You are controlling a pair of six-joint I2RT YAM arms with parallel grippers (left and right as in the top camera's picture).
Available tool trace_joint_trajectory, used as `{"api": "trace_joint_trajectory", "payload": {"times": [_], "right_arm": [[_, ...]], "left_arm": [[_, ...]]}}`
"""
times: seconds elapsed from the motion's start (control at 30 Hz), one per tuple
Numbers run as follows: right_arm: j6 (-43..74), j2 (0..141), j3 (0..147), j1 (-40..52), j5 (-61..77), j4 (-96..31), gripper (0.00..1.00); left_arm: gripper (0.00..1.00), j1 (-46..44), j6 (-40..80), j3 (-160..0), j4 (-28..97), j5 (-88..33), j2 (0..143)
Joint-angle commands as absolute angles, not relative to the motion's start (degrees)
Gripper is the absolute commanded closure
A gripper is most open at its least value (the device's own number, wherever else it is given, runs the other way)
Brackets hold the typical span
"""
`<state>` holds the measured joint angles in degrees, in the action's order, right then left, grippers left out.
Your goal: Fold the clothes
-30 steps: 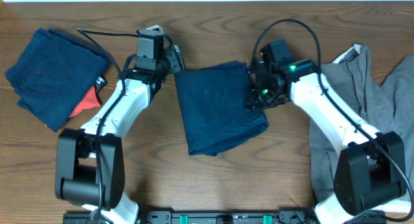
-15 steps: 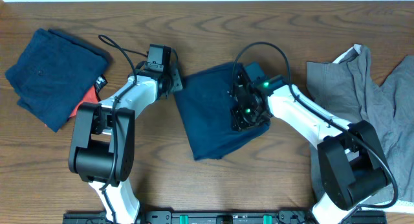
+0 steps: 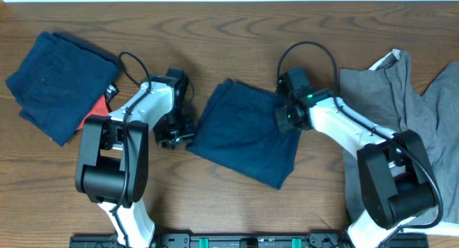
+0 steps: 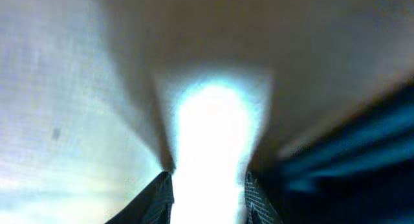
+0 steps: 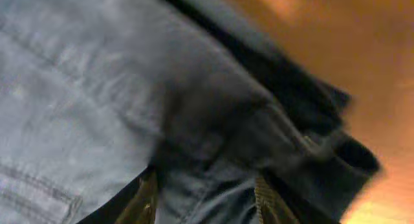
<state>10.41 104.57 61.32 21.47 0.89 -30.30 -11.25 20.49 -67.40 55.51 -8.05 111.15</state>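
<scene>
A folded navy garment (image 3: 247, 137) lies skewed in the middle of the table. My left gripper (image 3: 176, 137) is at its left corner. In the blurred left wrist view its fingers (image 4: 208, 201) stand apart with only bright glare between them, and the navy cloth (image 4: 362, 153) is off to the right. My right gripper (image 3: 287, 119) is on the garment's upper right edge. In the right wrist view its fingers (image 5: 204, 198) have bunched navy fabric (image 5: 213, 146) between them.
A folded navy stack (image 3: 54, 79) with a red piece (image 3: 93, 117) under it lies at the far left. A heap of grey clothes (image 3: 398, 112) covers the right side. Bare wood shows along the front of the table.
The navy garment has swung round and shifted, so its left corner is lower and further left. My left gripper moved down along that corner. My right gripper moved slightly right and down.
</scene>
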Motion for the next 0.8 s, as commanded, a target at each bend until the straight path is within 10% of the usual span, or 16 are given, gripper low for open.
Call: {"api": "trace_joint_trajectory", "payload": {"times": [0.0,0.17,0.27,0.3,0.77], "right_arm": [[8.05,105.12,60.55,20.27,-0.16,-29.34,0.50],[8.05,105.12,60.55,20.64,0.32,-29.61,0.41],[8.08,105.12,60.55,20.88,0.51,-29.61,0.36],[8.08,105.12,60.55,21.02,0.54,-29.61,0.34],[8.08,105.12,60.55,21.06,1.98,-30.24,0.25]], "left_arm": [[0.62,-10.76,18.92,-66.89,56.14,-10.92,110.91],[0.56,-10.79,18.87,-69.10,52.58,-11.40,105.10],[0.05,-10.79,18.90,-69.34,45.30,-12.25,101.19],[0.02,-10.79,18.90,-69.34,43.00,-13.43,100.53],[0.02,-12.34,16.49,-69.23,26.87,-30.28,110.10]]}}
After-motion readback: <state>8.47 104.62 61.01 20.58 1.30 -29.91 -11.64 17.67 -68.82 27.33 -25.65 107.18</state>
